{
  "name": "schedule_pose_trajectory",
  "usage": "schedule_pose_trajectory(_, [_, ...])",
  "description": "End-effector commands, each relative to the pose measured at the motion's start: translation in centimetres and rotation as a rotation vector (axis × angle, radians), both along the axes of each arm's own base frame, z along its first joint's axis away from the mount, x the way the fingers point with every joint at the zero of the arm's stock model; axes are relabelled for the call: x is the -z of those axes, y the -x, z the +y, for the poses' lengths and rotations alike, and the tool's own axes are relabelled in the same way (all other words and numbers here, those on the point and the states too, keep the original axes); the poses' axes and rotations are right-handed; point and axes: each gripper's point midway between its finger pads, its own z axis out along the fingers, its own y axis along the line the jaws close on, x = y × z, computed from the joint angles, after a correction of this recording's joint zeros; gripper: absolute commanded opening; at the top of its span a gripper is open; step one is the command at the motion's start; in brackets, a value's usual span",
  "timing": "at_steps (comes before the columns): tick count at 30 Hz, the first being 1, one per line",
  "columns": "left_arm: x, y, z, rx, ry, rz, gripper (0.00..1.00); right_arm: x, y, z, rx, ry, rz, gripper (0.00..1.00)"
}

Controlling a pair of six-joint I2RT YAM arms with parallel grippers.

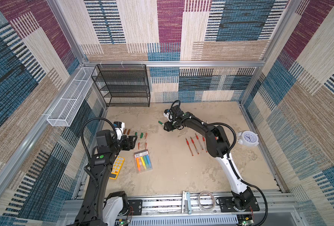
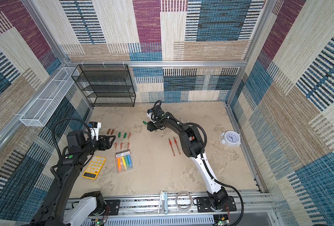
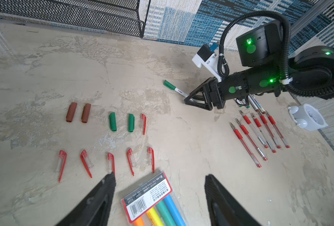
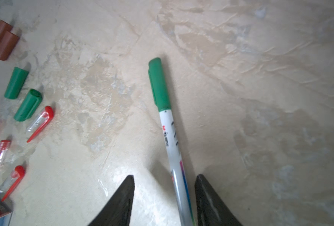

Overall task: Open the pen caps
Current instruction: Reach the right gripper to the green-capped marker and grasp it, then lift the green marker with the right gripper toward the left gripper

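The right gripper [image 4: 165,176] straddles the white-barrelled marker pen [image 4: 171,137] low on its barrel, jaws apart, a gap showing: evidently to leave its green plastic cap [image 4: 159,84] free for pulling. Pen lies midway across the beige tabletop [image 4: 260,58]. Right arm stretched forward, wrist low. The left gripper [image 3: 159,176] hovers wide open, empty, near the loose coloured plastic caps [image 3: 112,121], arm folded.

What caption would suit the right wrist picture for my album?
Right gripper straddles a white marker with its green cap on; loose caps lie nearby.
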Motion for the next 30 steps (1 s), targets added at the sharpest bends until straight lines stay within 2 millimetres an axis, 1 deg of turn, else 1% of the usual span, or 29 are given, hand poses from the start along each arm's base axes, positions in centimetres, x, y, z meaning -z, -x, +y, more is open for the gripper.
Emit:
schedule_pose_trajectory(1, [-0.5, -0.2, 0.0, 0.003, 0.000, -0.016, 0.76, 3.2, 1.5, -2.5, 0.042, 0.160, 0.081, 0.48])
schedule_pose_trajectory(4, [-0.6, -0.1, -0.2, 0.012, 0.001, -0.029, 0.76, 4.5, 1.4, -2.6, 0.047, 0.206, 0.071, 0.41])
schedule_pose_trajectory(6, [-0.3, -0.1, -0.2, 0.017, -0.003, -0.022, 0.76, 5.4, 1.5, -2.7, 0.053, 0.227, 0.084, 0.33])
schedule_pose_trajectory(8, [-0.4, -0.2, 0.0, 0.005, -0.007, -0.016, 0.76, 5.8, 1.8, -2.7, 0.049, 0.249, 0.090, 0.26])
schedule_pose_trajectory(10, [-0.7, -0.2, -0.1, 0.006, -0.002, -0.027, 0.76, 6.0, 2.0, -2.7, 0.042, 0.275, 0.075, 0.23])
schedule_pose_trajectory(13, [-0.5, -0.1, -0.3, 0.019, 0.000, -0.028, 0.76, 6.1, 2.3, -3.1, 0.040, 0.298, 0.073, 0.15])
schedule_pose_trajectory(14, [-0.3, -0.1, -0.2, 0.015, -0.001, -0.020, 0.76, 5.9, 2.6, -3.1, 0.040, 0.299, 0.078, 0.12])
schedule_pose_trajectory(19, [-0.6, -0.1, -0.3, 0.021, 0.005, -0.036, 0.76, 3.8, 3.5, -3.2, 0.043, 0.272, 0.049, 0.08])
schedule_pose_trajectory(22, [-0.5, -0.1, -0.3, 0.018, 0.009, -0.021, 0.75, 1.9, 4.9, -3.1, 0.050, 0.219, 0.056, 0.07])
schedule_pose_trajectory(24, [-0.8, -0.2, -0.4, 0.020, 0.021, -0.031, 0.75, 0.1, 5.9, -2.8, 0.053, 0.147, 0.037, 0.07])
schedule_pose_trajectory(26, [-0.8, -0.1, -1.1, 0.051, 0.052, -0.044, 0.75, -2.0, 6.9, -2.4, 0.061, 0.049, 0.024, 0.07])
schedule_pose_trajectory(27, [-0.7, 0.0, -1.4, 0.066, 0.065, -0.042, 0.75, -2.6, 7.4, -2.5, 0.070, 0.022, 0.025, 0.07])
schedule_pose_trajectory(28, [-0.9, 0.2, -2.2, 0.109, 0.104, -0.040, 0.75, -3.0, 8.1, -2.6, 0.085, -0.003, 0.032, 0.07])
schedule_pose_trajectory(30, [-1.5, 0.2, -2.9, 0.132, 0.159, -0.039, 0.74, -4.5, 9.6, -2.7, 0.096, -0.075, 0.029, 0.07])
